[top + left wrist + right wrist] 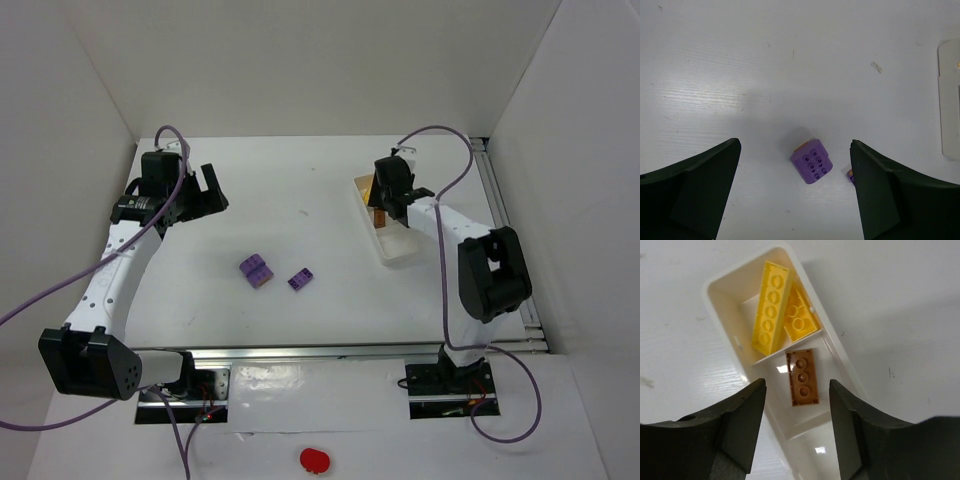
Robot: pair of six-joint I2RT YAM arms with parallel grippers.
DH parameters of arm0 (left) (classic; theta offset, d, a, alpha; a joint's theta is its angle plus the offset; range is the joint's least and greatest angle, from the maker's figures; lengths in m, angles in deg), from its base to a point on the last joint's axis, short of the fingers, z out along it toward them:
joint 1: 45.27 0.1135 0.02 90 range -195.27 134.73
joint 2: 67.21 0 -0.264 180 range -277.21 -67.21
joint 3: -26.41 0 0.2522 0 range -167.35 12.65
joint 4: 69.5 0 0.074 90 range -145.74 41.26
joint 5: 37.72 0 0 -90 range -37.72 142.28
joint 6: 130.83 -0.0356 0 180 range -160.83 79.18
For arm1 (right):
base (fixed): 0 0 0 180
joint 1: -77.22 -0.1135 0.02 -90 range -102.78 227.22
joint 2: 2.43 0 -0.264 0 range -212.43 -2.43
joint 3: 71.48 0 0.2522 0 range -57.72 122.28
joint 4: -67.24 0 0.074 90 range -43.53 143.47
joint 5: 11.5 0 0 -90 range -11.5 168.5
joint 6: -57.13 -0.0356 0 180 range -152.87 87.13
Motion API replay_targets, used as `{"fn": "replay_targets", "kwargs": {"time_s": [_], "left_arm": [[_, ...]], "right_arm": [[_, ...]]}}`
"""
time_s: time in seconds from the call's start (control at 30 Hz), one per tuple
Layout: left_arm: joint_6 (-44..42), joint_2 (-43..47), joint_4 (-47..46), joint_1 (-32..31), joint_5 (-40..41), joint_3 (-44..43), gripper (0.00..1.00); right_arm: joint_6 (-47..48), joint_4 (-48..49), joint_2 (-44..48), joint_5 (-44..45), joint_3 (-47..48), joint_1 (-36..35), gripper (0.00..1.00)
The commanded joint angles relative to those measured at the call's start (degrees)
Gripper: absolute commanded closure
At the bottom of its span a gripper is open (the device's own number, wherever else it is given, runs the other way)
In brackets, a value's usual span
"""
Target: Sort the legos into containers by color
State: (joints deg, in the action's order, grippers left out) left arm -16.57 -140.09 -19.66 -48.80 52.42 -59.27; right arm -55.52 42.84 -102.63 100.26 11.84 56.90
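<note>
Top external view: two arms rise from the near edge of a white bench (330, 165); every place below is given from the tray.
Red object (314, 459): small, on the near strip in front of the arm bases, well nearer than the tray and to its left.
Smaller purple brick (300, 280): on the bench left of the tray's near end, apart from it; in the left wrist view only a corner (850, 174) peeps out beside a finger.
Bigger purple brick (256, 270): further left of the tray, just beside the smaller one, studs up (811, 161); an orange sliver shows at its edge, and I cannot tell what that is.
Tray (402, 250): narrow, white, low-walled (715, 287), lying slantwise at the bench's right side; a strip of it shows at the right edge of the left wrist view (950, 100).
Orange-brown brick (802, 377): alone in the tray's second compartment from the far end.
Yellow bricks: both in the tray's far end compartment, a long one (770, 307) leaning on the wall and a squarer one (800, 315) beside it.
Right claw (385, 212): over the tray's middle, fingers apart and holding nothing (797, 385).
Left claw (213, 190): well left of the tray, fingers wide apart and empty (794, 144).
</note>
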Motion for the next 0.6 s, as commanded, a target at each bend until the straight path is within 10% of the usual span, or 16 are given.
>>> {"fn": "replay_targets", "kwargs": {"time_s": [0.0, 0.2, 0.43, 0.57], "left_arm": [[0.5, 1.6, 0.0, -0.1, 0.2, -1.0, 0.00], [0.5, 0.5, 0.0, -0.1, 0.2, -1.0, 0.00], [-7.3, -4.3, -2.9, -8.0, -20.2, 2.1, 0.03], [-7.2, -6.4, -2.3, -16.0, -11.6, 3.4, 0.00]], "right_arm": [[1.6, 2.2, 9.1, -1.4, -2.0, -3.3, 0.46], [2.3, -0.9, 16.4, -7.4, -10.1, -13.6, 0.33], [-1.6, -8.4, 15.1, -8.8, -11.2, -21.3, 0.14], [-2.3, -8.4, 17.3, -11.7, -13.7, -20.7, 0.14]]}}
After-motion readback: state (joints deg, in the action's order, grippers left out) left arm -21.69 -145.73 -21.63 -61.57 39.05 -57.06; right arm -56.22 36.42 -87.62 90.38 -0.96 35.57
